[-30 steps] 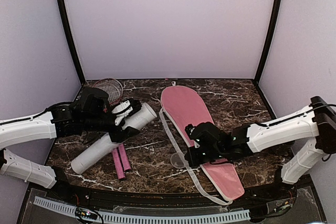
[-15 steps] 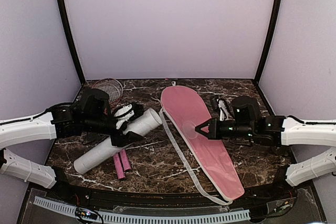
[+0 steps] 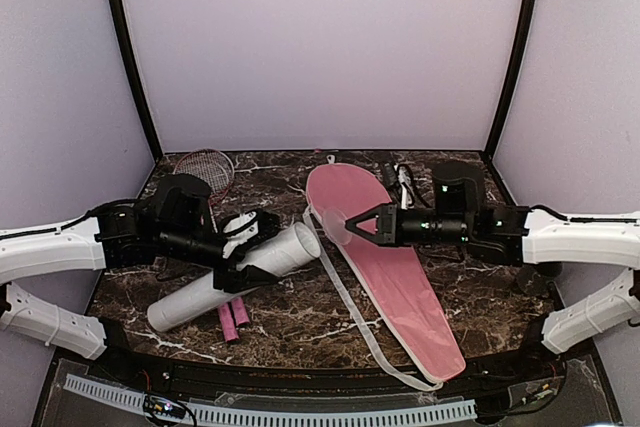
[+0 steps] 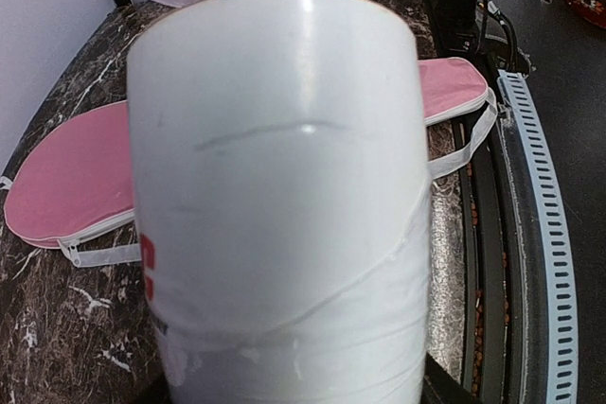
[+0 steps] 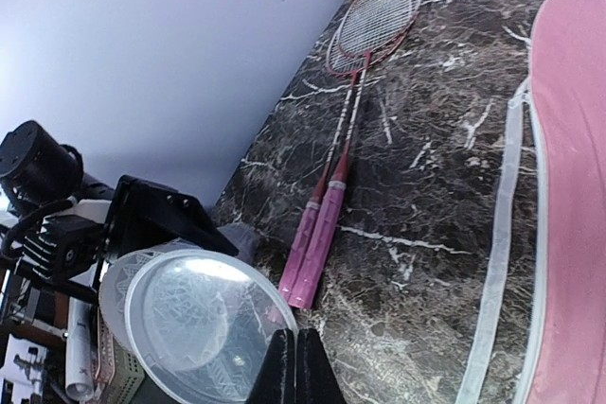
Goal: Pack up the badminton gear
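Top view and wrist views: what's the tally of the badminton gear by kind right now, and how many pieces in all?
rackets: 2
tube: 1
clear lid: 1
bag: 1
Total: 5
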You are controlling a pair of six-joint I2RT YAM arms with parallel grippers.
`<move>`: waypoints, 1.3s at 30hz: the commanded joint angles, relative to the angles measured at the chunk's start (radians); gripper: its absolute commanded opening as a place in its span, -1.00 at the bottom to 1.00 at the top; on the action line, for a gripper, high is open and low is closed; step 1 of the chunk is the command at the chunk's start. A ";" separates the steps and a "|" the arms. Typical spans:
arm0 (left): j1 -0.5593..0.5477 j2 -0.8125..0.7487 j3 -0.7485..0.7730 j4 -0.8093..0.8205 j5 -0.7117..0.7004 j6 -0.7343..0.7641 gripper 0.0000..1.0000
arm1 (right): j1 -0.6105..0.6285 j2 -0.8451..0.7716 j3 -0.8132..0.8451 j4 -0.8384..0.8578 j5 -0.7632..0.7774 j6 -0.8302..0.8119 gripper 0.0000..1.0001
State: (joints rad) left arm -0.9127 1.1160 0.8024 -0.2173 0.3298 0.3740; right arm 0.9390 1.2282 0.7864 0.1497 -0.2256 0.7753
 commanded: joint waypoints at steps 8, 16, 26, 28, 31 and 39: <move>-0.008 -0.015 -0.007 0.020 0.028 0.013 0.19 | 0.090 0.108 0.129 -0.006 -0.046 -0.073 -1.00; -0.008 -0.009 -0.007 0.021 0.031 0.011 0.20 | 0.104 0.138 0.150 -0.011 -0.033 -0.087 -1.00; -0.008 -0.003 -0.005 0.022 0.037 0.011 0.23 | 0.112 0.149 0.155 -0.008 -0.015 -0.090 -1.00; -0.008 0.000 -0.005 0.022 0.036 0.008 0.24 | 0.116 0.152 0.158 -0.007 -0.009 -0.091 -1.00; -0.008 0.005 -0.004 0.021 0.033 0.007 0.24 | 0.124 0.157 0.170 -0.015 0.006 -0.097 -1.00; -0.008 0.020 0.004 0.023 -0.040 -0.012 0.25 | 0.155 0.179 0.201 -0.067 0.093 -0.113 -1.00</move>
State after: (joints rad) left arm -0.9146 1.1336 0.8024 -0.2176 0.3218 0.3737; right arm 1.0721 1.3861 0.9459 0.1009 -0.1898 0.6853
